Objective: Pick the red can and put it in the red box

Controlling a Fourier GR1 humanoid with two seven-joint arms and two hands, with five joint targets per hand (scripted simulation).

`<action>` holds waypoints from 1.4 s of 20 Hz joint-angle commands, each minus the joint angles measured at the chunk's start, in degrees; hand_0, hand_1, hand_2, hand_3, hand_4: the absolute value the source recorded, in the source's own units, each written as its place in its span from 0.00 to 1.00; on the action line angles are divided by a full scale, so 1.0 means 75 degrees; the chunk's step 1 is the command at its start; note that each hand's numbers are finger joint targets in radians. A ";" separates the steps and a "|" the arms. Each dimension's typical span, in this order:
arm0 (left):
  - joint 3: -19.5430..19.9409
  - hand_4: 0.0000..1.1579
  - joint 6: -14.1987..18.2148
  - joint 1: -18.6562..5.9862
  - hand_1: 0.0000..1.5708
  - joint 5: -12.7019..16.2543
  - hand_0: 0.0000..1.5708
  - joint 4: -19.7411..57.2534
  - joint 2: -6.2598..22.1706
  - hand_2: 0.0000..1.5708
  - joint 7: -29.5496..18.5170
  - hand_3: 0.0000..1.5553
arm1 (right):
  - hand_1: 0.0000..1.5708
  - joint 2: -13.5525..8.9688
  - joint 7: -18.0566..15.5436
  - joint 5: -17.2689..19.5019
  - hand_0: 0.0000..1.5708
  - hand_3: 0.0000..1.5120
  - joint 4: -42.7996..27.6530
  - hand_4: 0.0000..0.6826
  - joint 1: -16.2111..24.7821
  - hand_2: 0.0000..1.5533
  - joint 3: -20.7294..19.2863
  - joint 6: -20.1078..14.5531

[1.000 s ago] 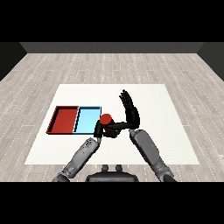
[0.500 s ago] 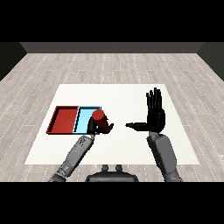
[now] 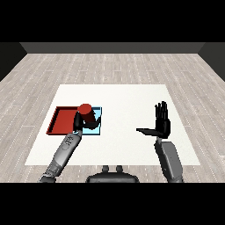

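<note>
Two trays: red tray (image 3: 61, 121) and light blue tray (image 3: 97, 127) lie side by side on the white desk (image 3: 123, 101); the red one is just to the left of the left robot hand.
Left robot hand: (image 3: 79, 119) fingers curled round the red can, held over the seam where the trays meet, likely to carry it across to the red tray.
Red can: (image 3: 85, 111) upright in that robot hand, above the light blue tray's left edge, not yet inside the red tray.
Can's look: short cylinder, plain red side, round flat top facing up.
Right robot hand: (image 3: 161, 121) well to the right of the can, fingers straight and spread, thumb out sideways, holding nothing, seemingly kept clear of the work.
</note>
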 commanded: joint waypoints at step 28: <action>0.2466 0.62 -0.0147 -0.2687 0.21 -0.1520 0.21 0.9606 0.1663 0.29 -0.0447 0.21 | 0.00 -0.0034 -0.1283 0.0389 0.00 0.00 0.1335 0.00 0.0577 0.00 -0.0469 0.0696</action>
